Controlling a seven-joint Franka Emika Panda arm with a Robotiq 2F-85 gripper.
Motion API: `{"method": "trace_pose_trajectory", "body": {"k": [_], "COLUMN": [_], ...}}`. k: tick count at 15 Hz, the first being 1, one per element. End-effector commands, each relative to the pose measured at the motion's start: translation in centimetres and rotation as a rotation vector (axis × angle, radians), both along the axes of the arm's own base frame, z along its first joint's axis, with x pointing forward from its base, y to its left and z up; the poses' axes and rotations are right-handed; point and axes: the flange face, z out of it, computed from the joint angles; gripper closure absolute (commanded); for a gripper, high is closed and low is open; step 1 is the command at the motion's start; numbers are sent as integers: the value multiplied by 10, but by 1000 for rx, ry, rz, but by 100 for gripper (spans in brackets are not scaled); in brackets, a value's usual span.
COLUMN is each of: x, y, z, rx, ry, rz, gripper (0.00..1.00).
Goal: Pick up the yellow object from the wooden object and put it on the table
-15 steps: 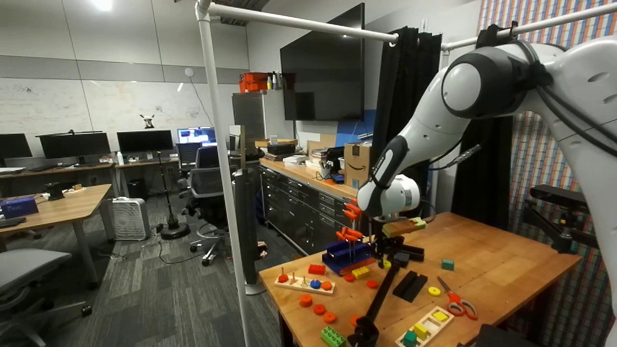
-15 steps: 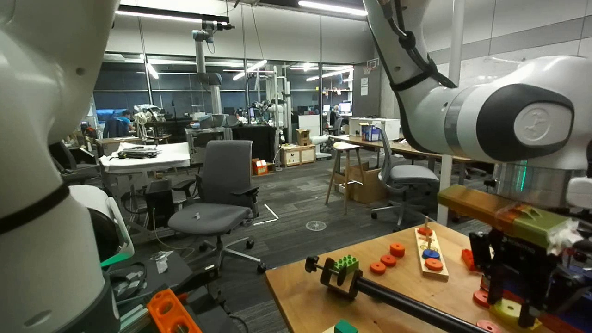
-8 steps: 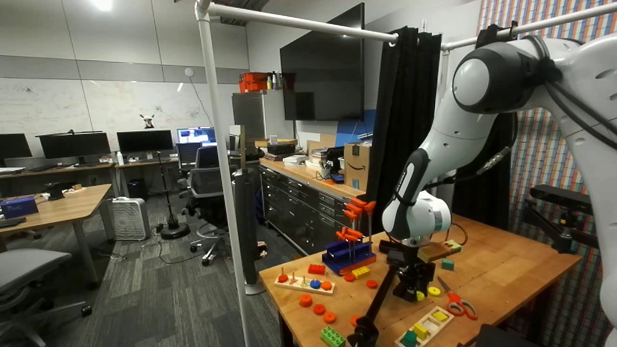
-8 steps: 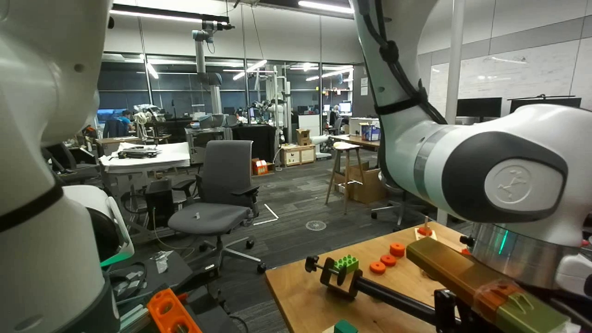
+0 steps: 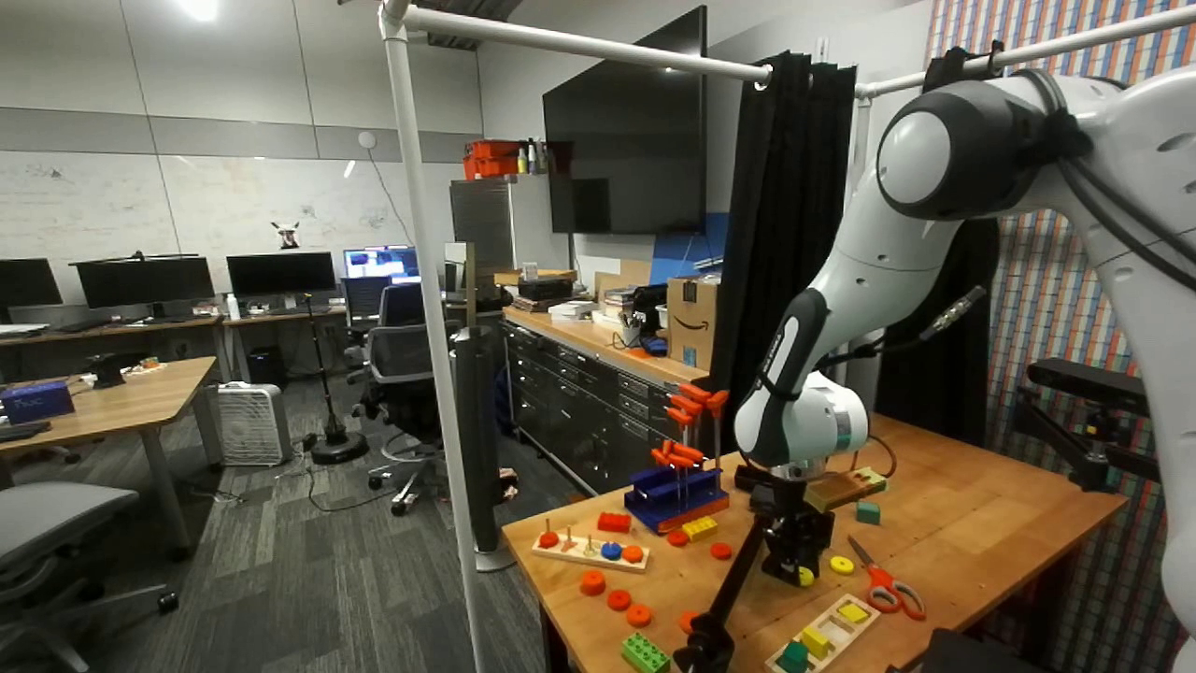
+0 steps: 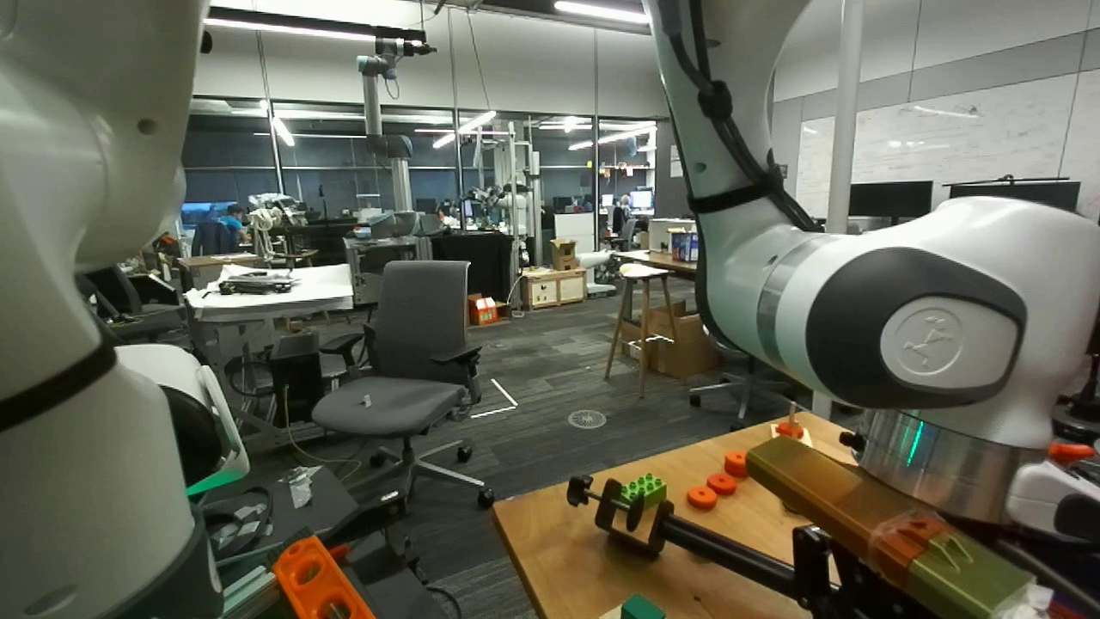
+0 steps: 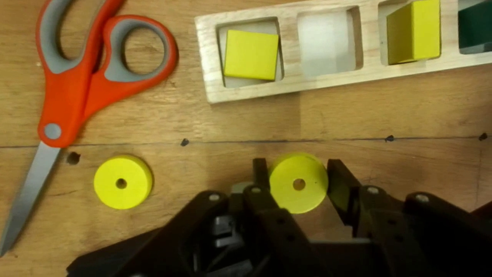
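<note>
A yellow disc with a centre hole (image 7: 282, 194) sits between my gripper's fingertips in the wrist view, touched on both sides. My gripper (image 7: 298, 173) is opening around it, low over the light brown table (image 5: 981, 486). In an exterior view the disc (image 5: 805, 577) shows under the gripper (image 5: 799, 566); I cannot tell if it touches the tabletop. The pale wooden board (image 5: 572, 553), with pegs and red, blue and orange rings, lies at the table's far left there. In an exterior view (image 6: 803, 440) the arm hides most of it, and the fingertips are out of view.
A second yellow disc (image 7: 122, 182) and orange scissors (image 7: 65, 100) lie beside the gripper. A wooden tray (image 7: 250, 91) with yellow and green blocks is close by. A black clamp bar (image 5: 745, 577), a blue tool rack (image 5: 654, 509) and red rings (image 5: 619, 600) are also there.
My gripper has carried the yellow disc from beside the blue rack to the open table near the other yellow disc. In the last half second it shifted only slightly. The board has not moved.
</note>
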Motion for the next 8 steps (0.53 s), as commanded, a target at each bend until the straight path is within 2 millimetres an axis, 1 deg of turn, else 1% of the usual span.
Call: {"method": "trace_pose_trajectory", "body": {"k": [1, 2, 3, 4, 6, 8], "x": [-5, -6, -7, -8, -9, -10], "y": [-1, -2, -2, -3, -4, -5], "z": [3, 3, 2, 2, 1, 0], "rx": [24, 27, 31, 35, 40, 43], "ry": [-28, -28, -29, -29, -30, -30], "rz": [-9, -13, -17, -21, -25, -28], "gripper": [32, 29, 23, 14, 0, 0]}}
